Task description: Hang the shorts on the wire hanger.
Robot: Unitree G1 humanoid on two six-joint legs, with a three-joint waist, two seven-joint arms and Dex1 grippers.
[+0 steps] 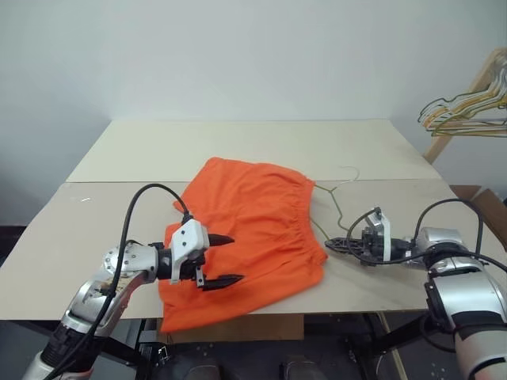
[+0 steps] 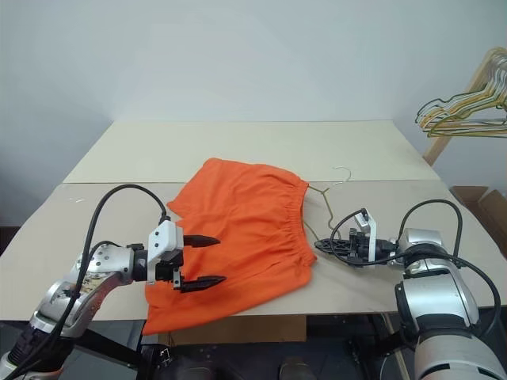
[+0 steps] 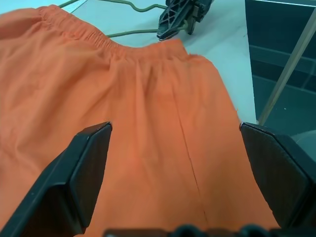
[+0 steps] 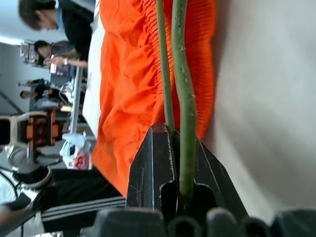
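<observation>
The shorts (image 1: 252,237) lie spread flat on the tabletop (image 1: 238,146), and their lower leg edge droops over the tabletop's near edge, but that hem is still in sight. The left hand (image 1: 223,260) hovers over the near part of the shorts with its two black fingers (image 3: 81,173) spread wide apart, holding nothing. The wire hanger (image 1: 336,202) lies just beside the shorts' gathered waistband, on the side away from the left hand; much of its triangle is hidden under the orange fabric, with only the hook and parts of the thin wire showing. The right hand (image 1: 333,244) sits beside the waistband, its fingers pressed together and clamped on the wire hanger's wire.
</observation>
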